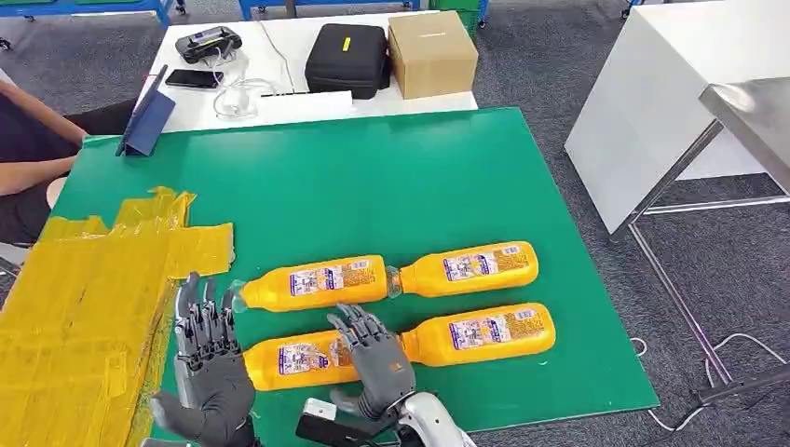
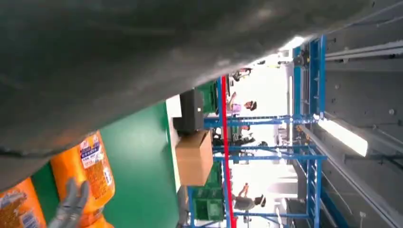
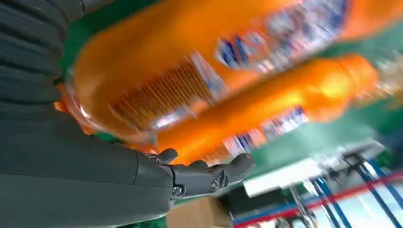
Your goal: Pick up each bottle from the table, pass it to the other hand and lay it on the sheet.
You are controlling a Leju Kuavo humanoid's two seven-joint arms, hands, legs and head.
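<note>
Several orange bottles lie on the green table (image 1: 391, 177): a far-left one (image 1: 312, 282), a far-right one (image 1: 470, 267), a near-right one (image 1: 484, 332) and a near-left one (image 1: 293, 360). My right hand (image 1: 373, 358) lies over the near-left bottle's right end with its fingers spread, not wrapped round it. The right wrist view shows that bottle (image 3: 157, 80), blurred and close against the palm, with the fingers (image 3: 209, 173) stretched out beneath it. My left hand (image 1: 210, 354) stands open beside that bottle's left end, at the edge of the yellow sheet (image 1: 84, 307). The left wrist view catches a bottle (image 2: 88, 166).
At the table's far edge are a cardboard box (image 1: 431, 51), a black case (image 1: 347, 58), a blue folder (image 1: 147, 121) and cables. A person (image 1: 28, 149) sits at the far left. A white table (image 1: 652, 112) and a metal frame stand to the right.
</note>
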